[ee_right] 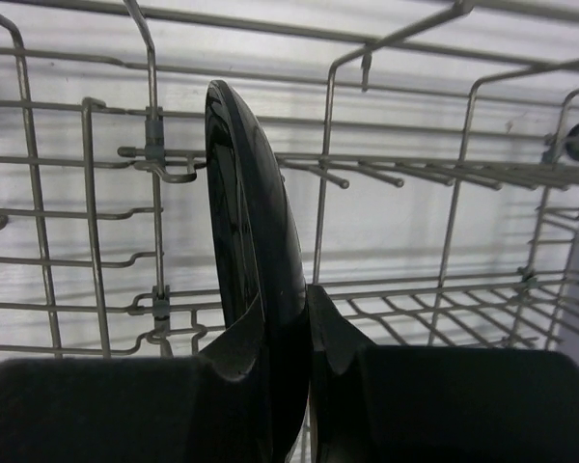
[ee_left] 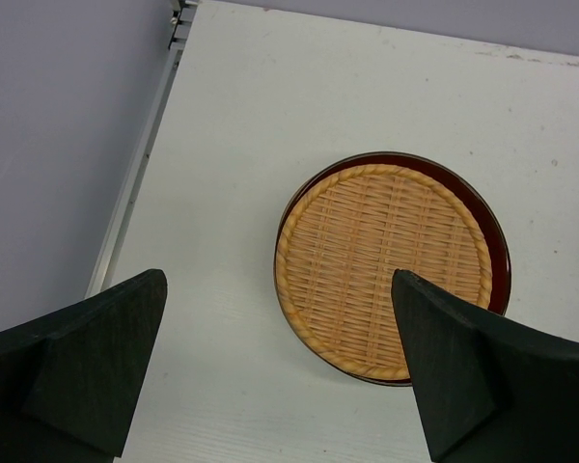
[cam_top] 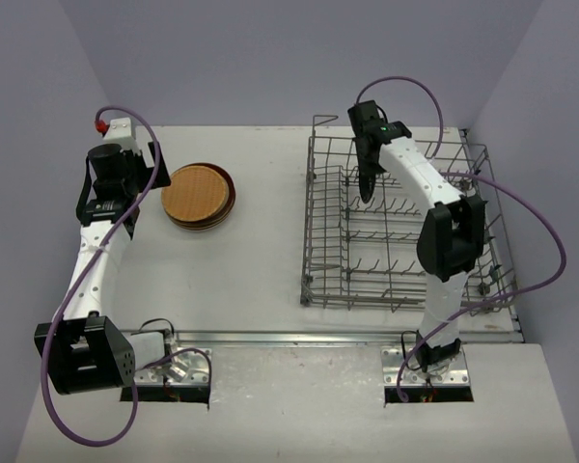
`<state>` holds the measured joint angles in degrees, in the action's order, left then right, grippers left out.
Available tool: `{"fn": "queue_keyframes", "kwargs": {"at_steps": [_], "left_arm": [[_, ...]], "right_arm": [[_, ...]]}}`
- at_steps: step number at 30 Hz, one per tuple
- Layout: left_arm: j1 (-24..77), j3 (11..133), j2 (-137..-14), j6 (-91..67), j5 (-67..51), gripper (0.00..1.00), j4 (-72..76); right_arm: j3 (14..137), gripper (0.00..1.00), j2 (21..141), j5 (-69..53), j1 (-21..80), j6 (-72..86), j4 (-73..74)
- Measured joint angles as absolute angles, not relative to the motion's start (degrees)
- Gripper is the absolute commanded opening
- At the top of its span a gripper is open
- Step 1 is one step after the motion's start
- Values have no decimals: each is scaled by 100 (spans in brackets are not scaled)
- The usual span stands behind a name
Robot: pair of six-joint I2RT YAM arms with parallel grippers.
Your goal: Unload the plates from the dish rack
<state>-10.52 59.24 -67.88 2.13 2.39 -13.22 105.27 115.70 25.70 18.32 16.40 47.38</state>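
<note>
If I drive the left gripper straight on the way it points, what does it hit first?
Probably the back wall: the open left gripper points more level than down, toward the back, with one finger over the woven tan plate's edge and the other over bare table. Depth is unclear.

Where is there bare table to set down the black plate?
Bare table lies between the stack and the rack, and on the stack's near side. Crowded: inside the rack, and left of the stack, by the left arm.
</note>
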Motion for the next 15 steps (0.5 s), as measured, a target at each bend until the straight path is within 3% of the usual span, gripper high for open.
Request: {"fn": "queue_keyframes", "kwargs": {"at_steps": [11, 15], "left_arm": [[-1052, 6088, -6618, 114, 136, 100, -1468], [-1063, 6439, -6522, 56, -691, 97, -1656]], "right_arm": [[10527, 0, 10760, 3527, 2358, 202, 3640], [10505, 0, 10323, 3229, 2382, -49, 3485]]}}
